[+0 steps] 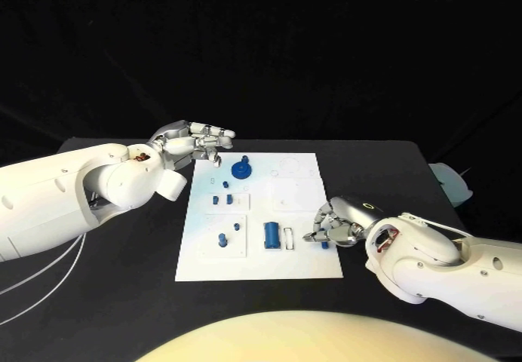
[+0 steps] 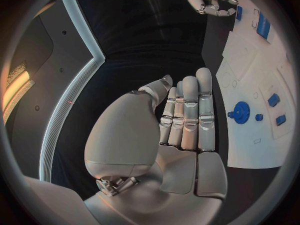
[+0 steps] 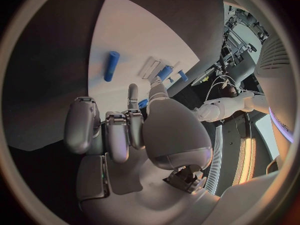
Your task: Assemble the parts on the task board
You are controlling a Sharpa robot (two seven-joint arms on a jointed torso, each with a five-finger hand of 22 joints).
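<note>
Your task board (image 1: pixel 261 256) lies flat in the middle of the black bench (image 1: pixel 109 302), long side running away from you.

Parts on it: a blue gear (image 1: pixel 243 167) near the far left corner, small blue pegs (image 1: pixel 225 183) just beside it, more small pegs (image 1: pixel 223 240) lower on the left side, and a longer blue cylinder (image 1: pixel 271 236) lying in the near middle, next to a pale slot outline (image 1: pixel 290 237).

Left hand (image 1: pixel 201 141): hovers at the board's far left corner, just beyond the gear. The left wrist view shows fingers (image 2: pixel 187 115) straight and side by side, palm bare; it holds nothing. The placement reads as staging for the gear or pegs, since it sits closest to that cluster.

Right hand (image 1: pixel 332 228): hovers at the board's near right edge, close to the cylinder and slot. In the right wrist view, its fingers (image 3: pixel 119 135) curl down toward the board. A speck of blue shows by the fingers, but you cannot tell whether it is a held part or one lying on the board beyond. Treat the grip as unconfirmed.

Judgement: assembly looks early; several parts are loose or not seated. The right hand seems set for the cylinder area, so check its fingertips before you commit.
</note>
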